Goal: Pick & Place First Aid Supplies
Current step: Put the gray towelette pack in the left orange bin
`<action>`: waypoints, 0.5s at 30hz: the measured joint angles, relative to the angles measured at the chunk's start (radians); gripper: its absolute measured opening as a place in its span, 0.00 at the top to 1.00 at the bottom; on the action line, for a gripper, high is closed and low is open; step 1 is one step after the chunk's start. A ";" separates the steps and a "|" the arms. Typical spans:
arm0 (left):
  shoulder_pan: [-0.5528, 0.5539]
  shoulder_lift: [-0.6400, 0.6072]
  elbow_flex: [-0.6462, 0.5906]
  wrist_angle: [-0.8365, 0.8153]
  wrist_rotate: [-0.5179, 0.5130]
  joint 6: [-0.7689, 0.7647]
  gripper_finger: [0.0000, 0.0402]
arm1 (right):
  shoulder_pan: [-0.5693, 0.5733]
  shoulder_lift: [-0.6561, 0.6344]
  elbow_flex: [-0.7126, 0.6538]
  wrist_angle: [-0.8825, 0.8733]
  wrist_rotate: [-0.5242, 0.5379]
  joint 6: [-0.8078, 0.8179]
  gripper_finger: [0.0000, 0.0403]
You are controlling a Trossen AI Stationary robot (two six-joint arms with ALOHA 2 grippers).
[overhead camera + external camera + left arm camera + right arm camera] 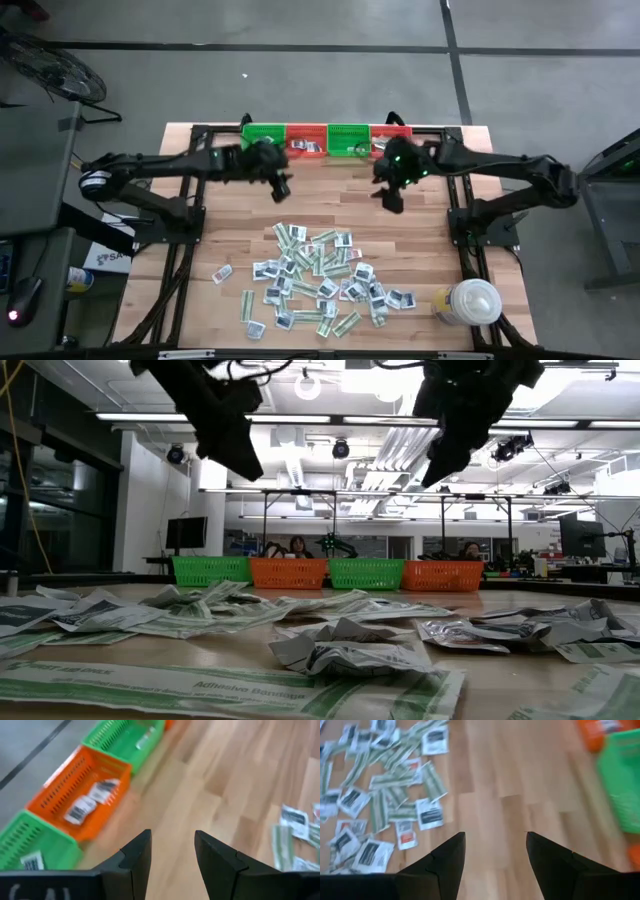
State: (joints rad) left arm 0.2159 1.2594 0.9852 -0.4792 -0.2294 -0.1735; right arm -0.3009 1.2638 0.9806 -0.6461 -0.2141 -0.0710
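Wooden table [230, 215], and both arms are up near the far edge, over bare boards. Left gripper [281, 189] hangs just in front of the basket row, jaws apart with nothing between them; the left wrist view shows its dark fingers [136, 857] spread over plain wood. Right gripper [389, 196] mirrors it on the other side, jaws open too, empty, its fingers [447, 857] above bare planks.

Four baskets line the back: green basket [262, 134], orange basket [306, 135], second green [348, 139], second orange [393, 133]. Packets already sit in some: white ones in the orange basket, one in the green beside it, going by the left wrist view.

Most of the supplies [318, 275] lie in a loose heap on the near half of the table, white squares and pale-green strips overlapping, well apart from both grippers. One lone packet [221, 272] sits off to the pile's left. White lidded container [472, 301] stands at the near right corner.
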 joint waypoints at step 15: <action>-0.443 0.000 0.000 -0.210 -0.436 -0.418 0.63 | 0.242 0.226 -0.137 0.323 0.059 0.070 0.49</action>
State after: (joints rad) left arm -0.2268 1.2594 0.9852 -0.6893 -0.6649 -0.5911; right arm -0.0593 1.4896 0.8433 -0.3233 -0.1555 -0.0011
